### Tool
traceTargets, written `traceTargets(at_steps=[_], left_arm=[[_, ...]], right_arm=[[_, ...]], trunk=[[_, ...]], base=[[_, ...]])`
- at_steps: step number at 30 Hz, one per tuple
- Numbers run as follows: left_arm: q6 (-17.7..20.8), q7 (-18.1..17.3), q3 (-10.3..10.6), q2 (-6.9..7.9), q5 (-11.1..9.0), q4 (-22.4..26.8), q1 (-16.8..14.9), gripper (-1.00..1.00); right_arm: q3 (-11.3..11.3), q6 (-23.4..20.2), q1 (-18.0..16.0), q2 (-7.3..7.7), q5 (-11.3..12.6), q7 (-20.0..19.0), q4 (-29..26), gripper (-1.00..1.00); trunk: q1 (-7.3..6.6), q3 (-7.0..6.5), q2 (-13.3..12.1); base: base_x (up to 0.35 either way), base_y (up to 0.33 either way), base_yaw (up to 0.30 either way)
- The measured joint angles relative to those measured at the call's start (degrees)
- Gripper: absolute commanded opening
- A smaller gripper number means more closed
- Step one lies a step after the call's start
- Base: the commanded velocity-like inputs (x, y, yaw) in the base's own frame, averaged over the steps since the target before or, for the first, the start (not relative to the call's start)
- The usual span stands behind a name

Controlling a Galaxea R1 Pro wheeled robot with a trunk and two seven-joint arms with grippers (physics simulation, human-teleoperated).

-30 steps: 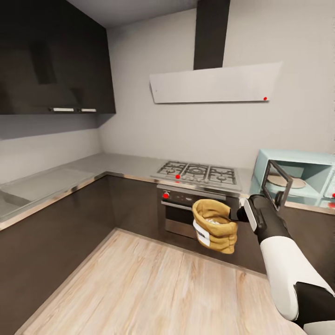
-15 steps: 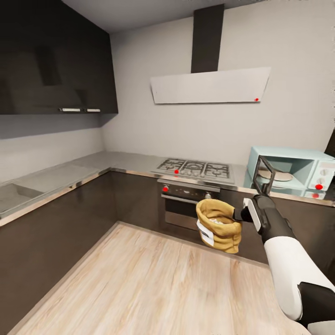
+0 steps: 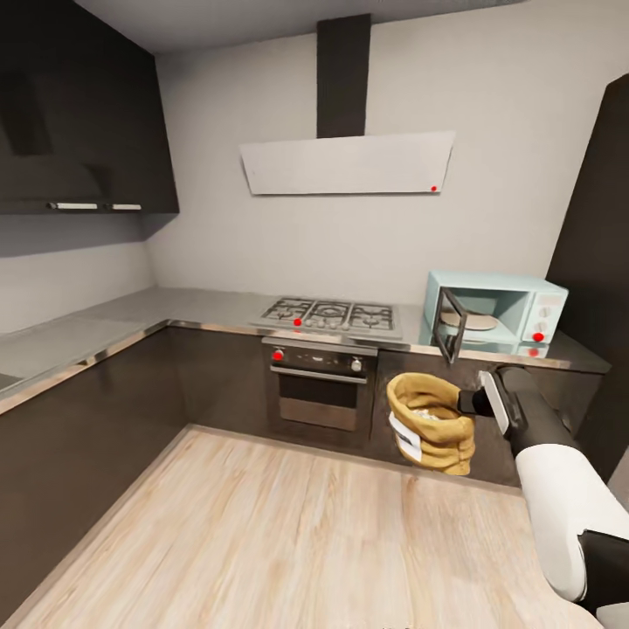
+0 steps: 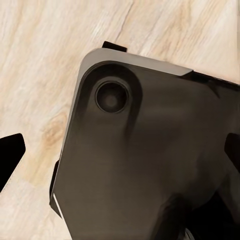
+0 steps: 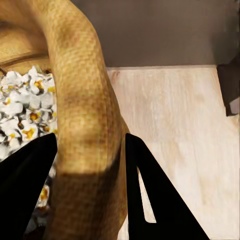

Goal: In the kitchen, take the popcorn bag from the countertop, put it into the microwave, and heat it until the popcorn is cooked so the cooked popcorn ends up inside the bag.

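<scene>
**Popcorn bag carried before the counter**

Head view: the right gripper (image 3: 472,403) is clamped on the rim of the popcorn bag (image 3: 431,423), held above the wood floor (image 3: 262,533). At 12 o'clock of the bag, the microwave (image 3: 494,307) stands door-open on the countertop (image 3: 131,310), with the hob (image 3: 330,314) beside it.

Right wrist view: the fingers (image 5: 150,185) pinch the bag's wall and popcorn (image 5: 22,105) lies inside.

Left wrist view: the left gripper (image 4: 120,165) is open.
</scene>
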State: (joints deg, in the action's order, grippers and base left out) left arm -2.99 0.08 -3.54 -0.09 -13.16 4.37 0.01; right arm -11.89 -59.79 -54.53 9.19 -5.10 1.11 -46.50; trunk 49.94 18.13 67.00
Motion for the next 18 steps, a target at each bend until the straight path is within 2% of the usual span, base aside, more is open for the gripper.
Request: traceTargets(at_steps=[2,4,7,18], left_arm=[[0.0,0.0,0.0,-0.02,0.0,0.0,0.0,1.00],[0.0,0.0,0.0,0.00,0.0,0.0,0.0,1.00],[0.0,0.0,0.0,0.02,0.0,0.0,0.0,1.00],[0.0,0.0,0.0,0.01,0.0,0.0,0.0,1.00]], right_arm=[[-0.8,0.0,0.0,2.44,0.2,-0.2,-0.2,-1.00],[-2.8,0.0,0.0,3.10,0.5,-0.3,-0.3,-1.00],[-3.8,0.0,0.0,3.31,0.6,-0.3,-0.4,-1.00],[-3.9,0.0,0.0,3.33,0.7,-0.3,-0.5,-1.00]], trunk=[[0.00,0.00,0.0],[0.00,0.00,0.0],[0.00,0.00,0.0],[0.00,0.00,0.0]], base=[[0.000,0.000,-0.282],[0.000,0.000,-0.282],[0.000,0.000,-0.282],[0.000,0.000,-0.281]])
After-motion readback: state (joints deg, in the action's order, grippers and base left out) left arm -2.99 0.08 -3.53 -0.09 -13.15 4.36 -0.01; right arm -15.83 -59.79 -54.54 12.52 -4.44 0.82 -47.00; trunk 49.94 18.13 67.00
